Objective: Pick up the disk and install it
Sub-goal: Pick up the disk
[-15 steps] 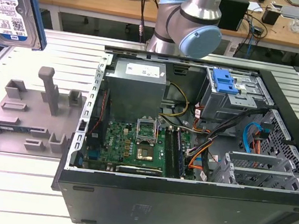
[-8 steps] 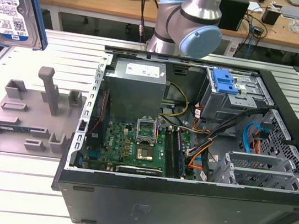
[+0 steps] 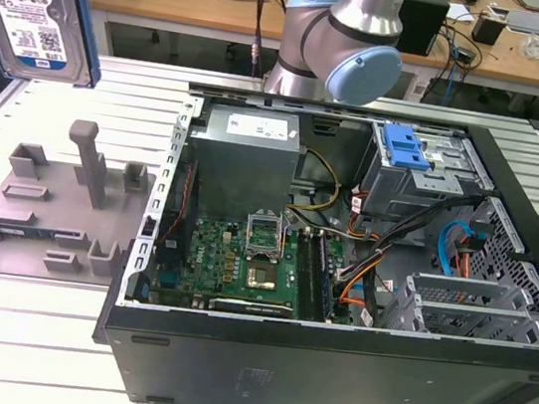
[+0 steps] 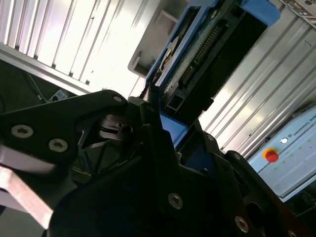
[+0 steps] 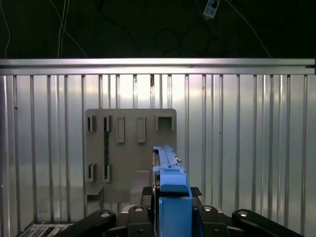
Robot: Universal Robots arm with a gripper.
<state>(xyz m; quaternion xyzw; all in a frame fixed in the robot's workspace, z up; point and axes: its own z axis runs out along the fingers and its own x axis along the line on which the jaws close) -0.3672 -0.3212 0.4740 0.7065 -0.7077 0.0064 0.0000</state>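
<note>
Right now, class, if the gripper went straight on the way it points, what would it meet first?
Probably the grey fixture plate: in the first wrist view the gripper, shut on the disk, points at it. Depth is unclear.

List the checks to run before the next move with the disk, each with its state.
1. Grip: ok, tool shut on the disk by its blue frame in the first wrist view.
2. Disk clear of the gray fixture: ok, raised above it in the exterior view.
3. Side of the computer case open: ok.
4. Free slot in the drive cage: cannot tell.
5. Path clear of cables: not ok, they run close beside the cage.
</note>
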